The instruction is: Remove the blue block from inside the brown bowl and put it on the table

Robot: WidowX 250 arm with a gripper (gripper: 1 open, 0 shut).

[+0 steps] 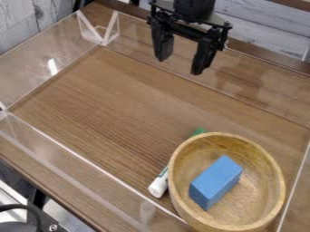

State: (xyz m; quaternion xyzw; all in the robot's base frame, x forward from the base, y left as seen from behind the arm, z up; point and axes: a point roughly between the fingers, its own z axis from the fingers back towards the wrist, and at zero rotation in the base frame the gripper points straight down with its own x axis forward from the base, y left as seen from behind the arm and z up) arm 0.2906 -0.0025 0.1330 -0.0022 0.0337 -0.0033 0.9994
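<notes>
From my seat, the blue block (216, 181) lies flat inside the brown bowl (194, 149), a little toward the bowl's seven o'clock side, its long axis running from about one o'clock down to seven. I judge it a light, rigid little brick with plain faces, likely somewhat slick, so nothing fragile, but it could skate on the curved wood if nudged. I would take it across its short width, on the two long side faces near the middle, with the fingers turned to match its slant. The bowl wall rises close on the seven o'clock side, which leaves less room there.

The bowl sits at the table's (109, 100) five o'clock corner. Just outside its rim at about eight o'clock lies a small white-and-green object (162, 182); I cannot make out what it is.

The fingers (184, 56) hang at the frame's twelve o'clock, well apart from the block and high over the far edge, pointing down, spread wide and holding nothing. From them the block lies toward five o'clock, so I expect a long travel across and a descent.
</notes>
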